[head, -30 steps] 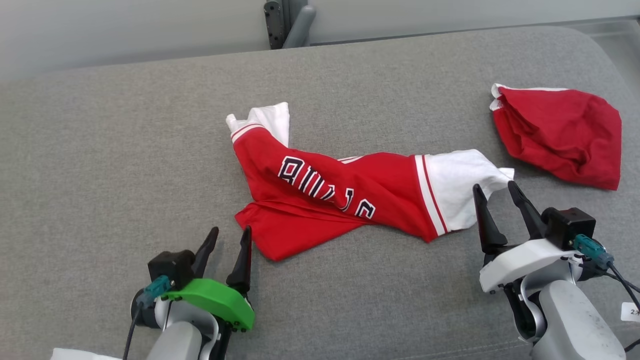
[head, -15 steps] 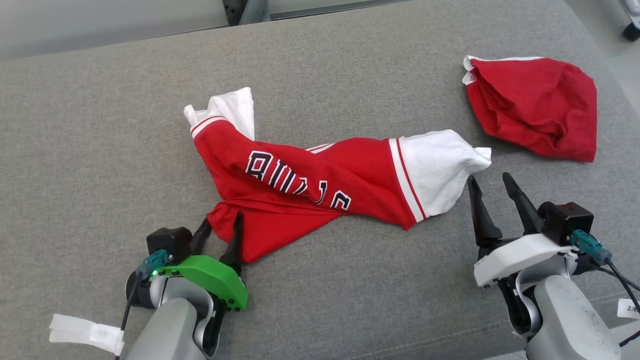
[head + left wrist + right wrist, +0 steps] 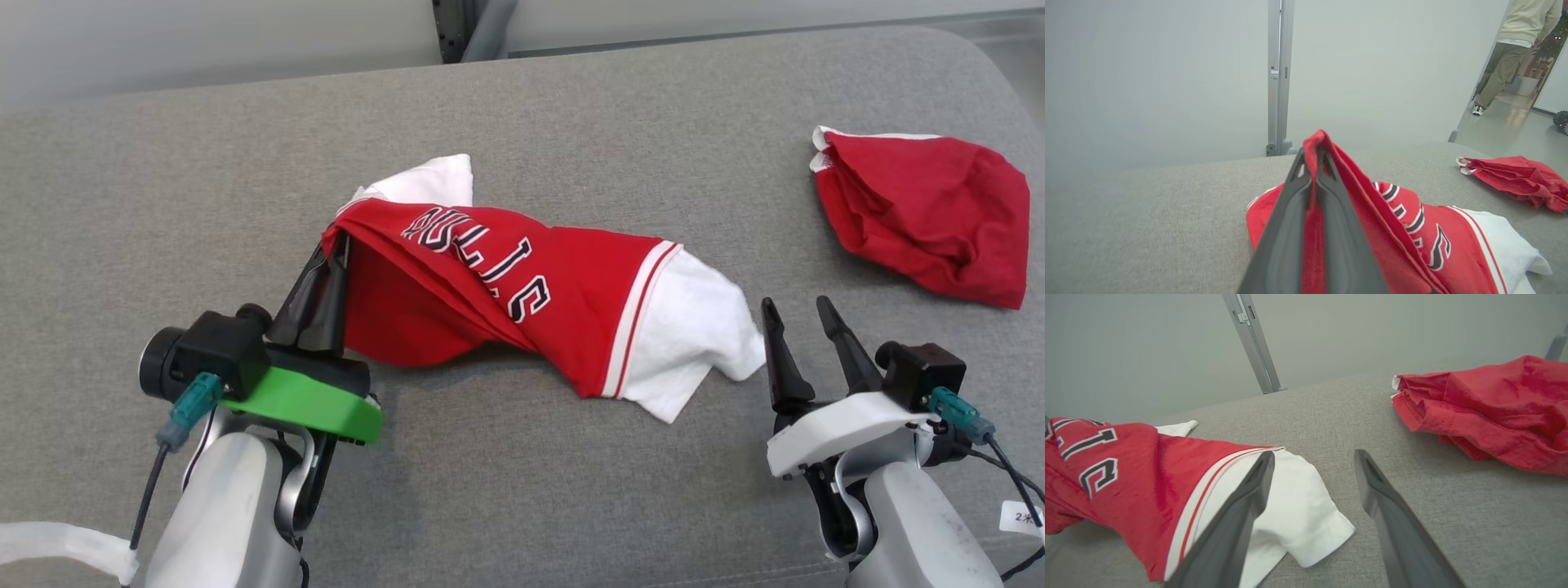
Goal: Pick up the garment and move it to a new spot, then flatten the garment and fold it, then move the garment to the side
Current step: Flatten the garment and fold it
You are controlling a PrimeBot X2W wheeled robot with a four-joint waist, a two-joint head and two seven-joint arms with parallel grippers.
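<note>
Lifted since a second ago, the near red edge of the jersey [image 3: 522,310] is now held off the grey cushion [image 3: 571,122], where before it was lying flat. It is pinched between the pressed-together fingers of the left gripper [image 3: 336,249], which were spread earlier; in the left wrist view red cloth is seen clamped in the left gripper up to its tips. The rest of the jersey is draped across the middle of the cushion, its white sleeve nearest the right gripper [image 3: 793,304]. That gripper is spread wide, nothing gripped, just beside the sleeve. A crumpled red garment [image 3: 922,212] is seen well apart, far right.
</note>
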